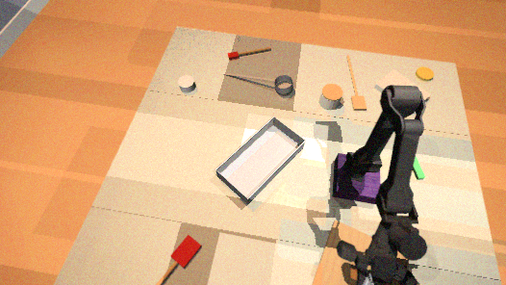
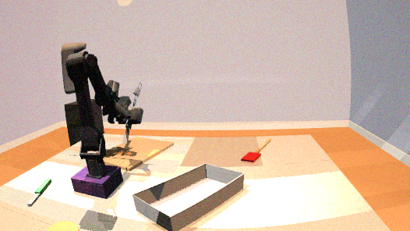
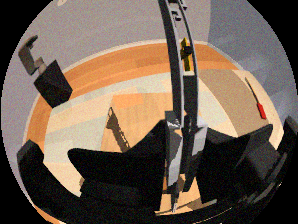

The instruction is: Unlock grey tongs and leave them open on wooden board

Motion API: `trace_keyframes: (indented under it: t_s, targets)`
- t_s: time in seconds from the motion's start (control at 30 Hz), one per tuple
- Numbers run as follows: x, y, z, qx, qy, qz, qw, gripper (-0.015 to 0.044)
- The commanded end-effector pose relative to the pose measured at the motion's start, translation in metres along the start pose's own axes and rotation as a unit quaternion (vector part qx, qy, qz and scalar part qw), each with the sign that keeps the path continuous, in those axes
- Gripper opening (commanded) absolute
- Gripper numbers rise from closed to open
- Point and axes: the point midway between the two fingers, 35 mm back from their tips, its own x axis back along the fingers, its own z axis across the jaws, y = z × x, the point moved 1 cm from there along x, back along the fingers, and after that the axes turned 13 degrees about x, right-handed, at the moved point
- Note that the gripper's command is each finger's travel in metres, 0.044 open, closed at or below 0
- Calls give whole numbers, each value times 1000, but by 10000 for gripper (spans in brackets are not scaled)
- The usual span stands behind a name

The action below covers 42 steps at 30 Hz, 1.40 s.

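The grey tongs (image 2: 127, 133) (image 3: 191, 100) stand steeply, slightly tilted, with their tips down over the wooden board (image 1: 327, 260) (image 2: 156, 150) (image 3: 150, 115). The yellow lock piece (image 3: 186, 59) sits between their arms, above the fingers. My gripper (image 2: 132, 114) (image 3: 172, 123) is shut on the tongs around their middle; the two arms look close together. The tips hang near the board; whether they touch it I cannot tell. In the top view my arm hides most of the tongs. The roasting tin (image 1: 233, 189) (image 2: 210, 203) is empty.
A purple base block (image 1: 358, 189) (image 2: 93, 184) carries my arm. A red spatula (image 1: 186, 251) (image 2: 251, 157) (image 3: 261, 111) lies away from the board. A green-handled knife (image 1: 418, 168) (image 2: 43, 186) lies past the base. A round sieve or pan (image 1: 284, 86) and an orange-lidded jar (image 1: 332, 96) stand farther off.
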Motion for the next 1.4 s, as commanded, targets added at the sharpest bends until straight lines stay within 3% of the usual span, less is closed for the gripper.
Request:
trace_keyframes:
  t_s: [0.0, 1.37]
  targets:
    - [-6, 8, 0, 1, 7, 23, 1000, -150]
    - [-31, 3, -3, 2, 88, 322, 943, -150]
